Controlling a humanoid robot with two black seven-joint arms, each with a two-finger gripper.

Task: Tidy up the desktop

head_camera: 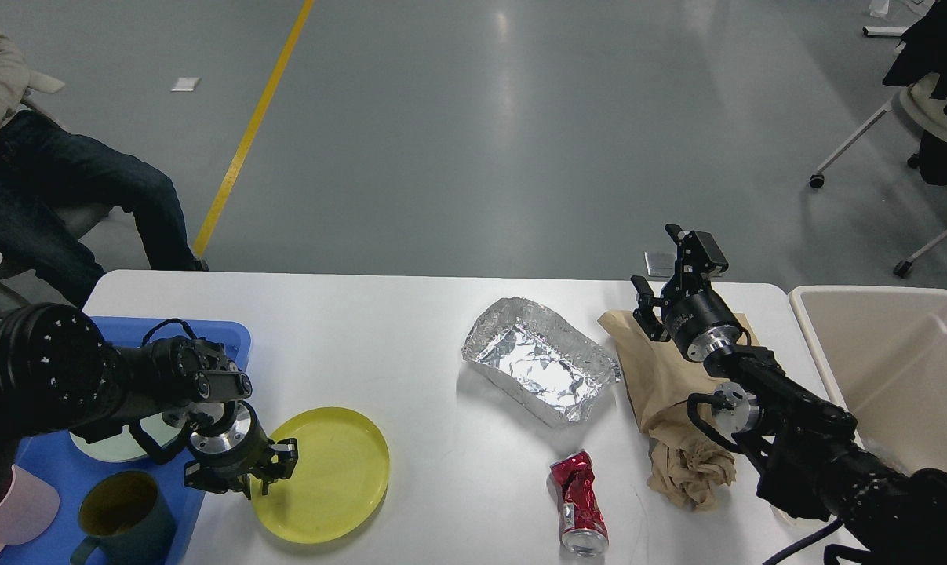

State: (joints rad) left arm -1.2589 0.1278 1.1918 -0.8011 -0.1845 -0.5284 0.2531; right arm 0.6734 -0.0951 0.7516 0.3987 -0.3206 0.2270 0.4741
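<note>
Head view: desktop [410, 337] is the white top filling the lower half of frame, lying under both grippers. Beige bin [897, 369] sits just off its right end, blue tray [230, 333] on its left end, mostly hidden by my left arm. In the tray: pale green plate [108, 447], dark mug [120, 514], pink cup [14, 518]. On the bare top, left to right: yellow plate [332, 475], foil tray [540, 365], crushed red can [579, 502], crumpled brown paper bag [661, 400]. Left gripper [273, 463] is low at the yellow plate's left rim, fingers closed onto that rim as far as I can see. Right gripper [665, 263] is raised over the desktop's far right edge, above the bag's top, fingers [701, 247] spread apart with nothing between them.
</note>
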